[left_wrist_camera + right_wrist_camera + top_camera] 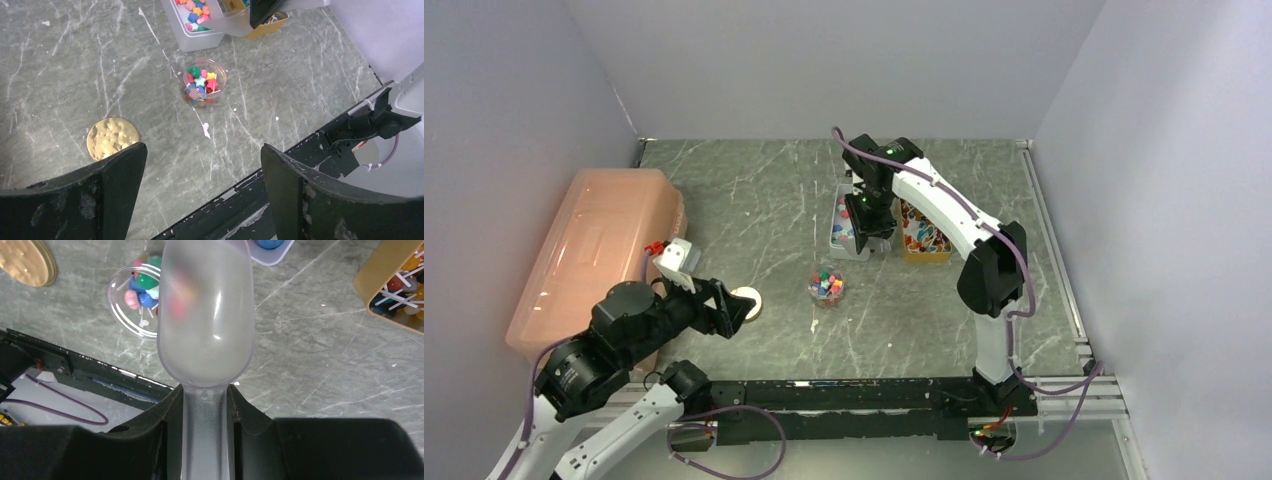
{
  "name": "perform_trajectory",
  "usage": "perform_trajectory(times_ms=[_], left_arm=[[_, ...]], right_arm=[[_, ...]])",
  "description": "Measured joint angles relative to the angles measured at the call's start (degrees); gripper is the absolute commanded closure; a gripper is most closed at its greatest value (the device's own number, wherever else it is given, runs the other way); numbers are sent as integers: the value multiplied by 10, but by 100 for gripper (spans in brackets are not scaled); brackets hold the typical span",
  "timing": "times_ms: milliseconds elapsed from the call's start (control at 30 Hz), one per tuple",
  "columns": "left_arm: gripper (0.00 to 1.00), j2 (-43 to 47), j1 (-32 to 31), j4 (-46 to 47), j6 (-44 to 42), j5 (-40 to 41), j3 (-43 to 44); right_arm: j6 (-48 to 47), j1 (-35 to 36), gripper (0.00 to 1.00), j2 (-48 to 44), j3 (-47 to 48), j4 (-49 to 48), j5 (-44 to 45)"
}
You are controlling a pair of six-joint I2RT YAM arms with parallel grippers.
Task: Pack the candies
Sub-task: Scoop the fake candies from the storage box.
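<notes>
The candies fill a small clear jar [826,286] at the table's middle; it also shows in the left wrist view [204,82] and the right wrist view [131,297]. More candies [194,11] lie in a white tray [836,238] behind it. My right gripper [206,407] is shut on the handle of a frosted plastic scoop [206,315], held above the table between tray and jar. Blurred pink shows through the scoop's bowl. My left gripper [204,172] is open and empty, held high at the near left, beside a gold lid [112,137].
A yellow box of lollipops [924,238] stands right of the tray. A large pink lidded bin [594,255] lies along the left wall. The black base rail [854,395] runs along the near edge.
</notes>
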State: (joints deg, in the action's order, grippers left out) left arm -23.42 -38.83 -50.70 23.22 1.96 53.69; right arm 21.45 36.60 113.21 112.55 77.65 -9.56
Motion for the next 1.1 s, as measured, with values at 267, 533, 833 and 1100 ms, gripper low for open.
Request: perform_trajectory(times_ms=[267, 533, 833, 1100], left_arm=[[10, 18, -29, 0, 2, 25, -1], [10, 24, -33, -2, 2, 38, -1], [9, 26, -33, -2, 2, 40, -1], [9, 27, -33, -2, 2, 44, -1]], right_arm=[[14, -26, 100, 52, 29, 16, -17], [21, -43, 100, 125, 109, 28, -31], [27, -54, 100, 167, 142, 29, -46], [42, -63, 100, 219, 190, 23, -57]])
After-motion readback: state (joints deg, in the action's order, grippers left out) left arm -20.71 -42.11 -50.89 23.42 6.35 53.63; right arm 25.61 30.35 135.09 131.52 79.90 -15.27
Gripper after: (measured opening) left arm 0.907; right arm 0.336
